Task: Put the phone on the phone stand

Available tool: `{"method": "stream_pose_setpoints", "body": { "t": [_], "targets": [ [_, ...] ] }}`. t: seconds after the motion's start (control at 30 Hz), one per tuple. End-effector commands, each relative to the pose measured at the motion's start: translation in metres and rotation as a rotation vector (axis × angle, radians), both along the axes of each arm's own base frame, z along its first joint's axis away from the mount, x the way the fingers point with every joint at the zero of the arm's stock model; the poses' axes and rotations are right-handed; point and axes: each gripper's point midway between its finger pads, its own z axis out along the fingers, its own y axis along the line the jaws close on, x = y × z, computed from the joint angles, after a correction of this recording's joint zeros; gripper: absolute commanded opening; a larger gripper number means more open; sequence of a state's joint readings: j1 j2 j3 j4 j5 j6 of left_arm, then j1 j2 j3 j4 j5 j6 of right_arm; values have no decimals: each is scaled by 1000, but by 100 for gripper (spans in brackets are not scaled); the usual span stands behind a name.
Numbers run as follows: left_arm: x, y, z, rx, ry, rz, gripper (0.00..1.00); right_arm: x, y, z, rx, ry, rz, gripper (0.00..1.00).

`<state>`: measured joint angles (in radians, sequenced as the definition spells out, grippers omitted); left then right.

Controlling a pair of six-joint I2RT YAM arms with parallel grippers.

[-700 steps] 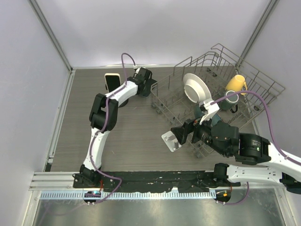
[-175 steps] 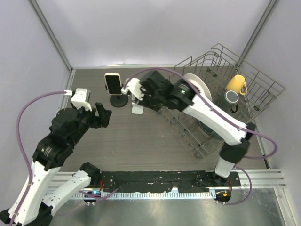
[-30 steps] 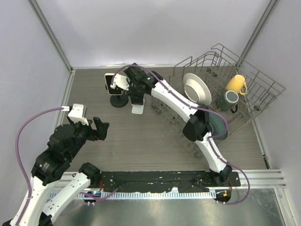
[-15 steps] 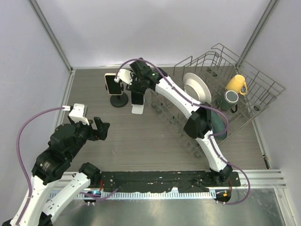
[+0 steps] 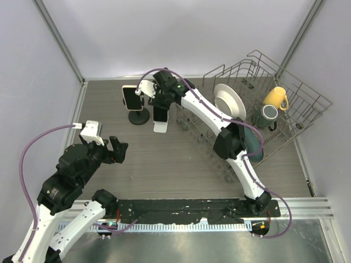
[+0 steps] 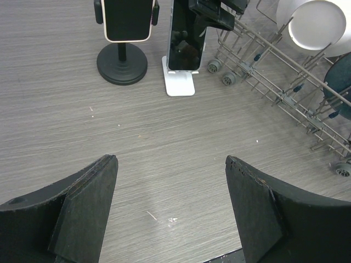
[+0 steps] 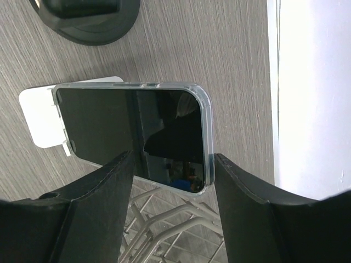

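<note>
The phone (image 5: 160,113), dark-screened in a clear case, stands leaning on the white phone stand (image 5: 160,127) at the back of the table. In the right wrist view the phone (image 7: 109,126) fills the middle, with its lower end on the stand (image 7: 39,118). My right gripper (image 5: 159,100) is at the phone's top end. Its jaws are apart in that view (image 7: 173,159); one finger is beside the phone's top edge and the other is in front of the screen. My left gripper (image 5: 118,149) is open and empty, well back at the near left (image 6: 171,208).
A second phone (image 5: 130,97) in a cream case sits clamped on a black round-based stand (image 5: 139,117) just left of the white stand. A wire dish rack (image 5: 285,82) at the right holds a white plate (image 5: 229,102), a yellow mug (image 5: 274,98) and a dark mug (image 5: 267,116).
My right gripper has moved across and down to the white stand, and the phone now shows standing on it. The left arm has moved up and back to the near left.
</note>
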<state>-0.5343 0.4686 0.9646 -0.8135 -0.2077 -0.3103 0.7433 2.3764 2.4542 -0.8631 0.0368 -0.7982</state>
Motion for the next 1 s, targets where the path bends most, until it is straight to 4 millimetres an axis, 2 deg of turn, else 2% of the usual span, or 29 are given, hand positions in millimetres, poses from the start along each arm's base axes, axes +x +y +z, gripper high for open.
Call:
{"method": "stream_pose_setpoints", "body": {
  "t": [0.0, 0.07, 0.1, 0.2, 0.23, 0.3, 0.33, 0.4, 0.53, 0.57, 0.63, 0.67, 0.7, 0.73, 0.77, 0.8, 0.87, 0.9, 0.93, 0.97],
  "targets": [
    [0, -3, 3, -20, 0, -11, 83, 1, 9, 30, 86, -41, -14, 65],
    [-1, -4, 3, -23, 0, -16, 83, 1, 8, 40, 111, -53, -40, 67],
    [-1, -5, 4, -28, 0, -18, 83, -1, 5, 54, 125, -75, -52, 68],
    [-1, -7, 3, -36, 5, -25, 83, -4, 3, 69, 150, -113, -97, 71],
    [-1, -8, 3, -37, 9, -26, 83, -4, -2, 85, 160, -148, -126, 72],
    [-1, -9, 3, -43, 10, -30, 83, -7, -7, 101, 185, -175, -174, 72],
    [-1, -10, 3, -47, 10, -31, 83, -7, -15, 121, 206, -223, -223, 72],
    [-2, -11, 3, -53, 11, -35, 84, -12, -21, 134, 243, -240, -278, 72],
    [-3, -13, 5, -70, 12, -47, 84, -27, -44, 173, 343, -322, -426, 72],
    [-3, -14, 6, -72, 11, -48, 84, -32, -67, 183, 338, -368, -519, 72],
    [-3, -15, 6, -78, 10, -50, 84, -37, -88, 192, 395, -404, -655, 72],
    [-4, -15, 7, -81, 10, -52, 84, -44, -120, 198, 380, -465, -792, 72],
    [-3, -15, 7, -82, 7, -53, 84, -49, -133, 198, 414, -479, -879, 72],
    [-3, -16, 8, -84, 7, -54, 84, -56, -151, 190, 393, -506, -966, 73],
    [-4, -16, 9, -91, 6, -57, 84, -64, -169, 192, 393, -535, -1043, 76],
    [-3, -17, 9, -94, 6, -58, 84, -75, -178, 199, 435, -515, -1054, 78],
    [-4, -19, 10, -103, 7, -65, 84, -92, -184, 175, 460, -419, -1067, 78],
    [-4, -20, 11, -112, 7, -66, 84, -107, -183, 185, 565, -343, -1028, 78],
    [-5, -21, 13, -119, 8, -75, 84, -116, -179, 181, 637, -273, -1018, 78],
    [-5, -22, 12, -125, 10, -76, 84, -127, -175, 166, 662, -199, -987, 78]
  ]
}}
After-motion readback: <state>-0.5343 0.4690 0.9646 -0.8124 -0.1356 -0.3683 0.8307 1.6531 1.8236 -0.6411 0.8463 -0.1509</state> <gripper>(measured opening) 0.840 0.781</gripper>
